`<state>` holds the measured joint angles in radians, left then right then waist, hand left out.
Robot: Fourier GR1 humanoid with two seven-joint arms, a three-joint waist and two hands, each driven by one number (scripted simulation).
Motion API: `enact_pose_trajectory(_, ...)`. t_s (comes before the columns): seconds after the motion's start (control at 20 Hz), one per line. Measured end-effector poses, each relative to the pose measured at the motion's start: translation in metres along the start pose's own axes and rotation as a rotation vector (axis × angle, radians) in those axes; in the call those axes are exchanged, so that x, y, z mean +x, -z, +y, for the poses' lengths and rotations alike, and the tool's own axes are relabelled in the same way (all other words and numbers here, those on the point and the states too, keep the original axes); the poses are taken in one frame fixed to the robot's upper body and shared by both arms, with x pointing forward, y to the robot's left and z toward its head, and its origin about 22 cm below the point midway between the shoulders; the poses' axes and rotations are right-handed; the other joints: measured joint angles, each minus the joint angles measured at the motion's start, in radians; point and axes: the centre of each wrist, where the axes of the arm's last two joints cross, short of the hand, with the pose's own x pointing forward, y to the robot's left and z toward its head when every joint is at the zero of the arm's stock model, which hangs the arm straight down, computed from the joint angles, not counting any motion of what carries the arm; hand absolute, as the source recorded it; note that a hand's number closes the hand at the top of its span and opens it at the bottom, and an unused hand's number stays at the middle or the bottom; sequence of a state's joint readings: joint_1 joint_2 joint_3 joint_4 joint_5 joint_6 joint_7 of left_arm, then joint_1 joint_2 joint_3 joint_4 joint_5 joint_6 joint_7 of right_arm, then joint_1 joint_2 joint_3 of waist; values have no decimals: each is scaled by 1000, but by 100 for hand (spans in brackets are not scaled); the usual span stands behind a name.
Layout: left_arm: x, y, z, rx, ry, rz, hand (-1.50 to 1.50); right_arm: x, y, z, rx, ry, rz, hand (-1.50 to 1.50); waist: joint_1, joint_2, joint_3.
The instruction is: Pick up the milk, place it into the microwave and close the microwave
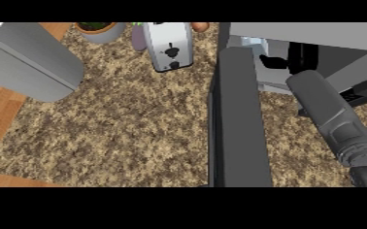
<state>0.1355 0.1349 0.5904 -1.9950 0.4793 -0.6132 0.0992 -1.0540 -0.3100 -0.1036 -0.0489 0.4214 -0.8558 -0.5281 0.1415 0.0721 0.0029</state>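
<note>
A: Where is the right hand (275,62)?

B: Inside the microwave (301,36) at the worktop's (129,126) right edge, forearm reaching in; I cannot tell what its fingers are doing.

A: The milk?

B: Not clearly visible; something pale sits inside the cavity. The microwave door (240,121) stands open. A toaster (169,46) and plant pot (100,30) sit along the back edge.

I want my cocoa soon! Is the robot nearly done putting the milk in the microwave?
Nearly. The robot hand is inside the microwave, beside a pale carton, likely the milk. Whether the hand holds it is unclear. The microwave door stands wide open, so closing it is left.
</note>
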Motion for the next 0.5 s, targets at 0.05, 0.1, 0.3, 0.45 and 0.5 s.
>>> enact_pose_trajectory(0.05, 0, 1, 1, 2, 7, 3, -150, 1, 1, 0, 1, 1, -17, -150, -1, -1, 1)
enact_pose_trajectory(0.1, 0, 2, 0, 2, 12, 4, -150, 3, 2, 0, 4, 6, -37, -150, 0, 0, 2)
enact_pose_trajectory(0.3, -4, 5, -2, -8, 20, 7, -150, 13, 6, 2, 20, 28, -93, -150, 5, 1, 3)
enact_pose_trajectory(0.45, -7, 8, -4, -40, 17, 16, -150, 20, 6, 6, 47, 62, -129, -150, 5, 1, 4)
enact_pose_trajectory(0.5, -9, 8, -4, -50, 17, 23, -150, 22, 6, 7, 56, 78, -140, -150, 3, 1, 4)
